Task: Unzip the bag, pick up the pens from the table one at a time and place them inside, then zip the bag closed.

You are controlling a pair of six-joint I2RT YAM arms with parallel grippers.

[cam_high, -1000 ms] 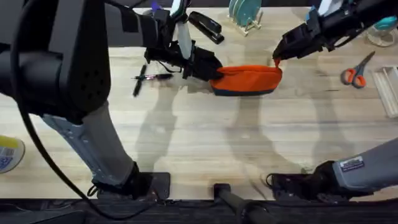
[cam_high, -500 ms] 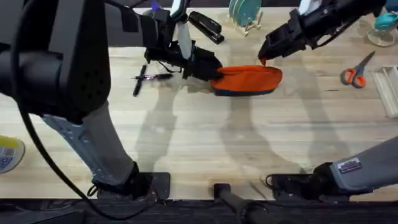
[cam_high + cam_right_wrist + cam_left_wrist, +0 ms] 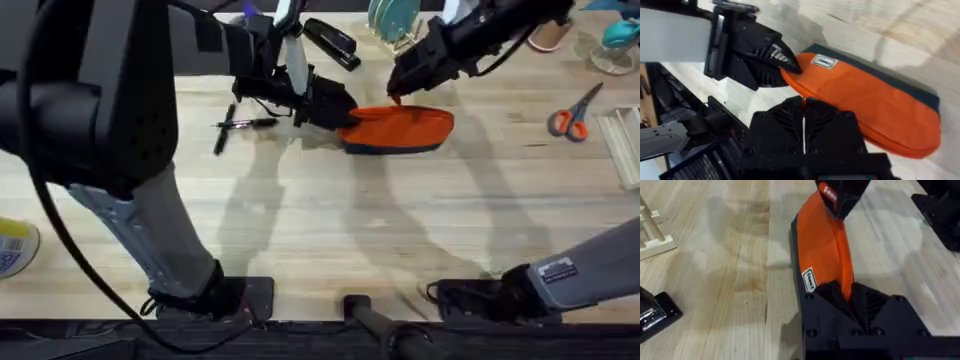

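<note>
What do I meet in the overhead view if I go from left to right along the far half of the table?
The pens → left gripper holding the bag's end → the bag → scissors.

Orange bag (image 3: 400, 128) with a dark navy bottom edge, black pens (image 3: 240, 124), pale grained counter (image 3: 320, 220), orange-handled scissors (image 3: 572, 118), black stapler (image 3: 332, 42).

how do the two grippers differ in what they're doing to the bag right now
The left gripper clamps the bag at its end nearest the pens; the right gripper pinches something small on the bag's top edge, partway along.
The left gripper is held a little above the table; the right gripper comes down from above.
Both are shut on the bag.
</note>
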